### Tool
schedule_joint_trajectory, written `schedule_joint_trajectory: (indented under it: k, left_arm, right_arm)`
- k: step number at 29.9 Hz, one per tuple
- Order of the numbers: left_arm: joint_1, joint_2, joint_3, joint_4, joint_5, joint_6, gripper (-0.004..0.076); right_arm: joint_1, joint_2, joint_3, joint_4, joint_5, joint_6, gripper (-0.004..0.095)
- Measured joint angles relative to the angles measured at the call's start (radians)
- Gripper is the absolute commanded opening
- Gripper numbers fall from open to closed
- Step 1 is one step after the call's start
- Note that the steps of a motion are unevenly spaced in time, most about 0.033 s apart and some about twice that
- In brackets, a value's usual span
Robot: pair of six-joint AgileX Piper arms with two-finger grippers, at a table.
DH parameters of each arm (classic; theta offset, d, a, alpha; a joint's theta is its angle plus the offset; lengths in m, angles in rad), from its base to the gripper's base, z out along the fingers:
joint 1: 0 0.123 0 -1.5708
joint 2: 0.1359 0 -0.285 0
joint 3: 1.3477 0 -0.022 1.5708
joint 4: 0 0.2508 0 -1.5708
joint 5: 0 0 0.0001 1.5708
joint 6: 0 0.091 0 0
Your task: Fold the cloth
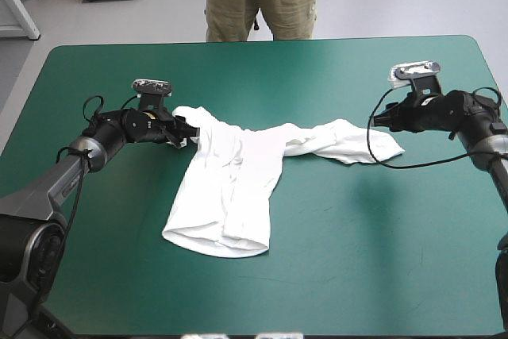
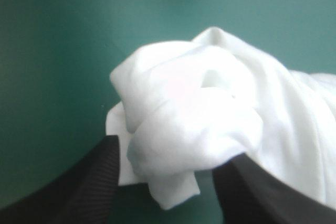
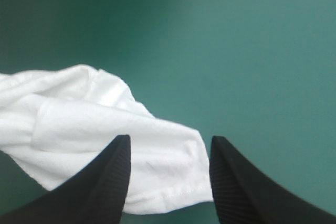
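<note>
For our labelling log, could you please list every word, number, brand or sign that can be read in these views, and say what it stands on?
None: no text can be read in any view.
The T-shirt is plain white, with no print or tag showing.
The teal-green cover bears no marks.
The left end effector and the right end effector show no lettering.

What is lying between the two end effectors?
The white T-shirt lies there, reaching from the left end effector to the right end effector, as the high view shows.
</note>
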Motion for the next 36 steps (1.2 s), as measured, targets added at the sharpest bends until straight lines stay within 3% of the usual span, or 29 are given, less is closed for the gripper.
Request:
schedule_joint_trajectory:
  k: [4,11,18,26,36]
  left_arm:
    - [0.0,-0.042,-0.059,0.007,0.134,0.0,0.0492]
    - [0.0,-0.292,-0.078,0.008,0.336,0.015,0.0429]
    - [0.0,-0.552,0.134,-0.014,0.524,0.006,0.0429]
    - [0.0,-0.72,0.428,-0.109,0.549,0.124,0.0429]
    - [0.0,-0.618,0.601,-0.111,0.344,0.247,0.0429]
  right_arm:
    - [0.0,-0.07,-0.066,-0.007,0.056,0.001,0.0427]
    - [0.0,-0.252,-0.098,-0.007,0.175,0.011,0.0365]
    - [0.0,-0.418,-0.098,-0.002,0.274,0.028,0.036]
    - [0.0,-0.467,-0.098,0.018,0.287,0.038,0.036]
    - [0.0,-0.466,-0.098,0.047,0.288,0.038,0.036]
